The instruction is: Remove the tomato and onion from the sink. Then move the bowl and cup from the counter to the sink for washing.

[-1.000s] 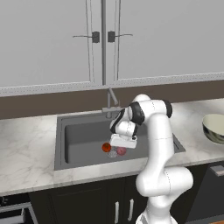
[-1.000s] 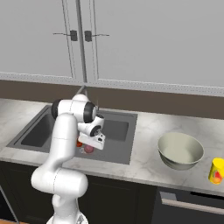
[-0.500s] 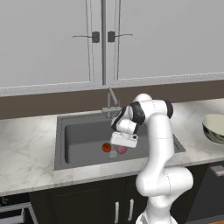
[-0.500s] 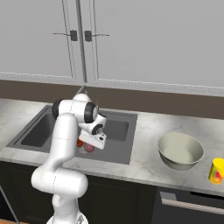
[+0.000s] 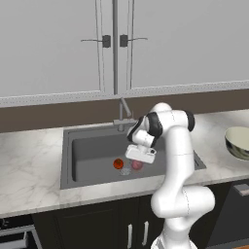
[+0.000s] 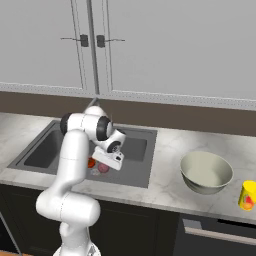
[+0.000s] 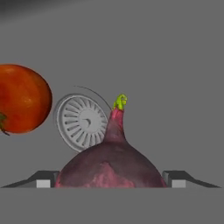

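No writing, label, brand or number is legible on anything here.

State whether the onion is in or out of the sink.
In: the onion is held just above the sink floor beside the drain.

Down in the sink (image 5: 92, 151), the gripper (image 7: 111, 181) sits low with its jaws spread wide, one dark fingertip (image 7: 43, 180) on each side of the onion (image 7: 111, 164), with bare basin floor outside both tips. The tomato (image 7: 22, 98) sits close by on one side, across the round drain (image 7: 81, 122), crowding that flank. The faucet (image 5: 124, 114) rises behind the hand. The left half of the basin lies open.
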Motion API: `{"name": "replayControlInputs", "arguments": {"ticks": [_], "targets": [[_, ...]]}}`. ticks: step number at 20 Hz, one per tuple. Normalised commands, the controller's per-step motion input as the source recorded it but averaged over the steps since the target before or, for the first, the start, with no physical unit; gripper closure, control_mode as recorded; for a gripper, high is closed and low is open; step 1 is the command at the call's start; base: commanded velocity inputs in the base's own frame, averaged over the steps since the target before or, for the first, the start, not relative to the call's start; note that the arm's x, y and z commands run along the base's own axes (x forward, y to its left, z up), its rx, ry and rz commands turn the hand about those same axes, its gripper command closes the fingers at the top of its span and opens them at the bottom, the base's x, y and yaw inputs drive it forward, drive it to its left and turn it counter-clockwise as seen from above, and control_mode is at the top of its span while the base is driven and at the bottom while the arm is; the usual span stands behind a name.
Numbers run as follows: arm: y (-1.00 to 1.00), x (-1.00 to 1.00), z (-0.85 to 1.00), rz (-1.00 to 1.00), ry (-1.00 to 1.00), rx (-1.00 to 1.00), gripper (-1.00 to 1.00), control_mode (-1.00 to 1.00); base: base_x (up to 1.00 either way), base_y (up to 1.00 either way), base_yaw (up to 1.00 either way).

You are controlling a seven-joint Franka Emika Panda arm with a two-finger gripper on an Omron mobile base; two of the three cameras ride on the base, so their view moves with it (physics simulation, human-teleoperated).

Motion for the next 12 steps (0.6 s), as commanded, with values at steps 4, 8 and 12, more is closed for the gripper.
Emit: {"name": "replayControlInputs", "arguments": {"ticks": [4, 8, 12], "targets": [[-0.10, -0.08, 0.12, 0.00, 0.00, 0.05, 1.00, -1.00, 0.00, 0.00, 0.00], [-0.10, -0.14, 0.12, 0.00, 0.00, 0.05, 1.00, -1.00, 0.00, 0.00, 0.00], [-0.11, -0.13, 0.13, 0.00, 0.00, 0.05, 1.00, -1.00, 0.00, 0.00, 0.00]]}}
